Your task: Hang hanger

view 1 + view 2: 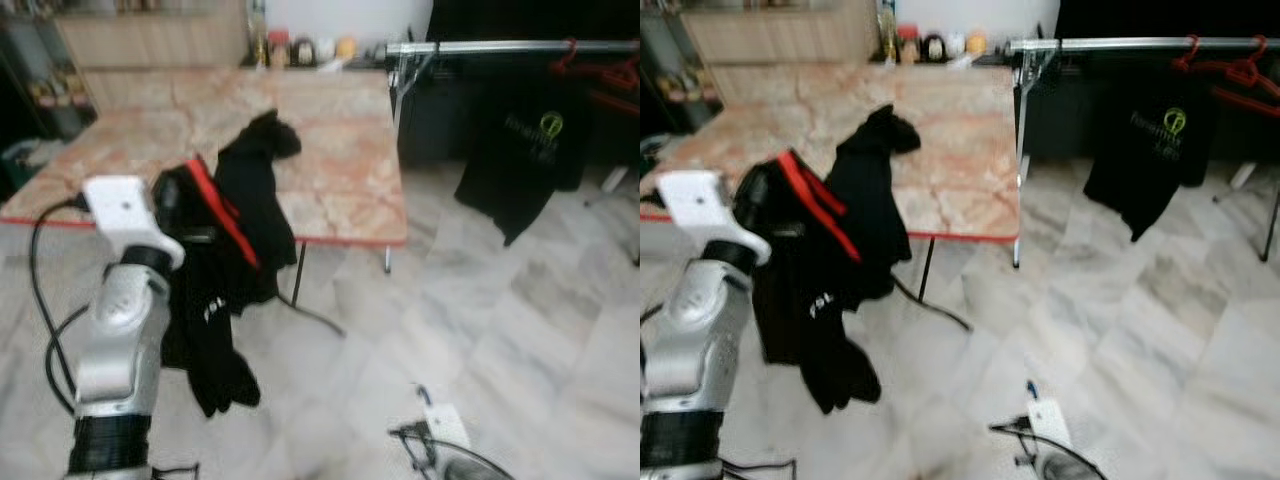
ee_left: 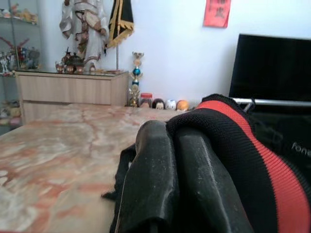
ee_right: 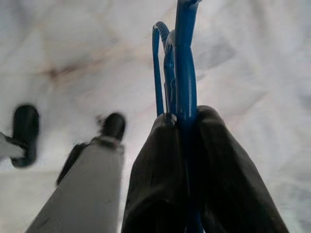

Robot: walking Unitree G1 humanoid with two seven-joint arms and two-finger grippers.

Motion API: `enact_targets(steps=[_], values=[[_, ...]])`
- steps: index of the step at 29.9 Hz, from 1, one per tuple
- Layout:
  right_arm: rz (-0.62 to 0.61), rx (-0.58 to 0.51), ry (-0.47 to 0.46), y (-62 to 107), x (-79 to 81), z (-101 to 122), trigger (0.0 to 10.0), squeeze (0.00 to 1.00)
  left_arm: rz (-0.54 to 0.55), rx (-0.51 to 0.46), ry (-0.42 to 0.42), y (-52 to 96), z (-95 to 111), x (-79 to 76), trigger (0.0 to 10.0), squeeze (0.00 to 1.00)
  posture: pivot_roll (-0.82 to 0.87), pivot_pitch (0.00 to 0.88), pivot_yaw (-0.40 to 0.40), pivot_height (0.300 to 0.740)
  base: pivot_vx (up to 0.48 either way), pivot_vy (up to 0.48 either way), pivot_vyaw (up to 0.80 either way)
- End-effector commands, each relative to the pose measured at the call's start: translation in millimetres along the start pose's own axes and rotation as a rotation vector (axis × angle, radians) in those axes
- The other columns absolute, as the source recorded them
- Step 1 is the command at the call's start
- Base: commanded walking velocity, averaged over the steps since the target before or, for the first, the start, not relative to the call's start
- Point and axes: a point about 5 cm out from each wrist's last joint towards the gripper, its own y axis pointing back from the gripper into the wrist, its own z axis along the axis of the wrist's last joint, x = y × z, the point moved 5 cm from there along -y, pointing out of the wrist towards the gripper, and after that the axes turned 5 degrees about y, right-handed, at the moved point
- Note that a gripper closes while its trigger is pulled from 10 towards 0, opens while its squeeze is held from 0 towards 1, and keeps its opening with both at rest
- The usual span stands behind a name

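Not hung yet. Left gripper (image 2: 167, 194) up in front of the robot, fingers pressed together on a black garment (image 1: 225, 290) with a red stripe. Most of the cloth dangling down toward the floor (image 1: 500, 330), part of it lying on the edge of the pink marble table (image 1: 330, 150). Right gripper (image 3: 187, 165) down low, pointing at the floor, fingers squeezed tight on a blue hanger (image 3: 182, 63). Hanger and garment well apart, so no clothes on the hanger so far.

Silver rail (image 1: 500, 47) away on the right, past the table. Black T-shirt (image 1: 525, 160) already hanging there, next to some red hangers (image 1: 600, 65). Free room on the rail near the table end.

Probably left to do: put the garment on the blue hanger, walk over to the rail, hook the hanger on it. Almost all of the job seems left. Pictures a bit blurry.
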Motion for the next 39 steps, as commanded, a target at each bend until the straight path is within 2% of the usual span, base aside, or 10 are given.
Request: enact_targets(steps=[1, 7, 11, 21, 22, 26, 30, 34, 37, 39], values=[[0.031, -0.024, 0.005, 0.3, 13.1, 9, 10.0, 0.0, 0.012, -0.051, -0.023, -2.3, 15, 7.0, 10.0, 0.0, 0.14, 0.0, -0.009, 0.74, 0.307, 0.0, 0.0], [0.031, -0.025, 0.005, 0.3, 13.1, 10, 10.0, 0.0, -0.011, -0.065, -0.021, -9.4, 21, 2.1, 10.0, 0.0, 0.14, 0.0, -0.004, 0.74, 0.309, 0.0, 0.0], [0.031, -0.027, 0.006, 0.3, 13.5, 11, 10.0, 0.0, -0.061, -0.104, -0.013, -25.4, 33, -8.4, 10.0, 0.0, 0.14, 0.0, -0.004, 0.74, 0.31, 0.0, 0.0], [0.035, -0.034, 0.011, 0.5, 14.0, 15, 10.0, 0.0, -0.18, -0.284, -0.052, -90.0, 102, -38.6, 10.0, 0.0, 0.15, 0.0, 0.001, 0.74, 0.315, 0.0, 0.0], [0.035, -0.034, 0.011, 0.5, 14.0, 15, 10.0, 0.0, -0.18, -0.284, -0.052, -90.0, 102, -38.6, 10.0, 0.0, 0.15, 0.0, 0.001, 0.74, 0.326, 0.0, 0.0], [0.036, -0.036, 0.017, 0.6, 14.2, 16, 10.0, 0.0, -0.193, -0.317, -0.064, -117.8, 124, -45.8, 10.0, 0.0, 0.15, 0.0, 0.004, 0.74, 0.326, 0.0, 0.0], [0.037, -0.038, 0.021, 0.6, 14.1, 17, 10.0, 0.0, -0.203, -0.328, -0.062, -130.0, 134, -52.9, 10.0, 0.0, 0.15, 0.0, 0.004, 0.74, 0.324, 0.0, 0.0], [0.037, -0.04, 0.024, 0.7, 13.8, 18, 10.0, 0.0, -0.194, -0.318, -0.08, -136.3, 134, -54.0, 10.0, 0.0, 0.15, 0.0, 0.003, 0.74, 0.324, 0.0, 0.0], [0.038, -0.041, 0.027, 0.7, 13.4, 18, 10.0, 0.0, -0.189, -0.275, -0.097, -137.5, 118, -51.5, 10.0, 0.0, 0.16, 0.0, 0.0, 0.74, 0.322, 0.0, 0.0], [0.038, -0.042, 0.032, 0.8, 13.0, 19, 10.0, 0.0, -0.182, -0.192, -0.097, -134.1, 91, -47.5, 10.0, 0.0, 0.16, 0.0, -0.003, 0.74, 0.292, 0.0, 0.0]])
